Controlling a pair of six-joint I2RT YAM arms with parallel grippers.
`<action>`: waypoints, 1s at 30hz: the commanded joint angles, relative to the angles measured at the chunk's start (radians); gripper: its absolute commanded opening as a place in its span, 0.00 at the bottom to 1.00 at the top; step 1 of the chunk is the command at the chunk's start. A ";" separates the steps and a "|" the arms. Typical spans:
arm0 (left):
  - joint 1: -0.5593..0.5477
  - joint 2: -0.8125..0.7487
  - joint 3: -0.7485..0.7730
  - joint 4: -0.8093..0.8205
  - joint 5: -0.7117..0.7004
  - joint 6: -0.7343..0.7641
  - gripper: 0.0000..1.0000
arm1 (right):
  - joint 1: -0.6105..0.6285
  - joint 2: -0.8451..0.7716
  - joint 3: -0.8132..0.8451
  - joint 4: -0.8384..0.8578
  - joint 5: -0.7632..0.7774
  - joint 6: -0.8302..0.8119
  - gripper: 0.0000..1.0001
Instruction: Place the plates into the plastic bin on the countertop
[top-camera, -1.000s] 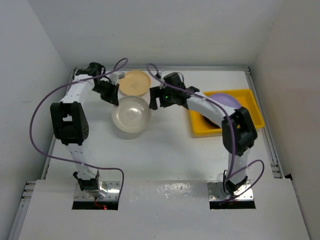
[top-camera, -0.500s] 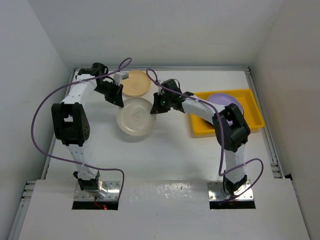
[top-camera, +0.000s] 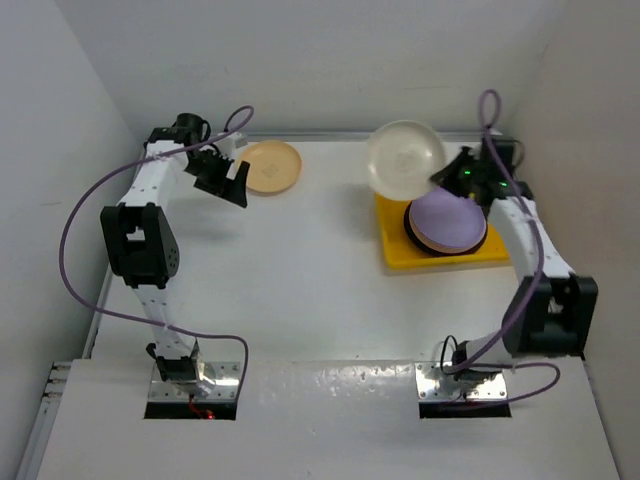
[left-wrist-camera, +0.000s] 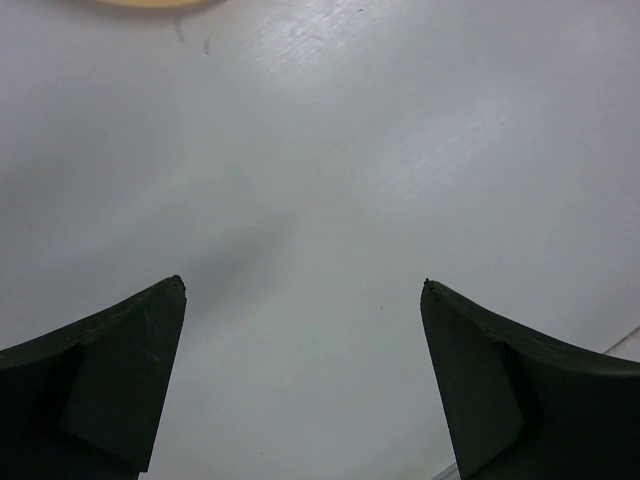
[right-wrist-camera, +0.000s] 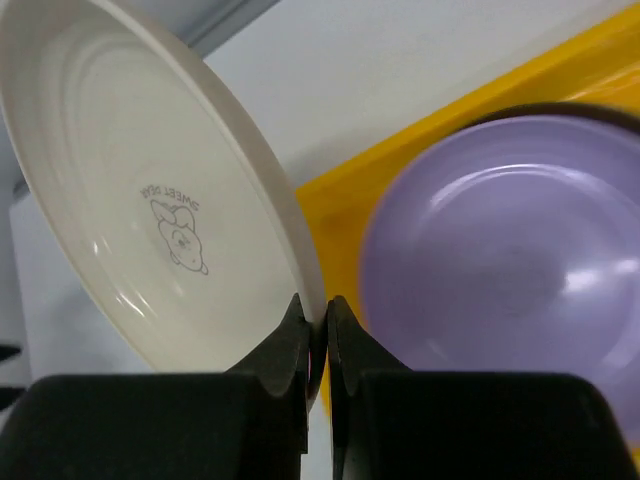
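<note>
The right gripper (right-wrist-camera: 316, 312) clamps the rim of a cream plate (right-wrist-camera: 150, 220) — tilted over the yellow bin (top-camera: 396, 256), where a lavender plate (top-camera: 448, 222) lies. The left gripper (left-wrist-camera: 300, 295) hangs wide open, well left of the bin

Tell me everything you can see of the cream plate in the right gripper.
The cream plate is round, shallow and glossy, plastic-looking, with faint concentric rings and a small bear print with lettering at its centre. It stands steeply tilted in the air, its rim pinched by the shut right gripper, above the far left corner of the yellow bin, beside the lavender plate. Nothing else touches it.
</note>
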 joint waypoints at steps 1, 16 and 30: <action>0.008 0.047 0.053 0.104 -0.131 -0.115 1.00 | -0.106 -0.140 -0.047 -0.182 0.081 -0.052 0.00; -0.012 0.432 0.343 0.431 -0.373 -0.481 1.00 | -0.384 -0.023 -0.125 -0.217 0.083 -0.118 0.58; -0.061 0.635 0.433 0.485 -0.277 -0.521 0.73 | -0.340 -0.083 -0.021 -0.324 0.277 -0.279 0.73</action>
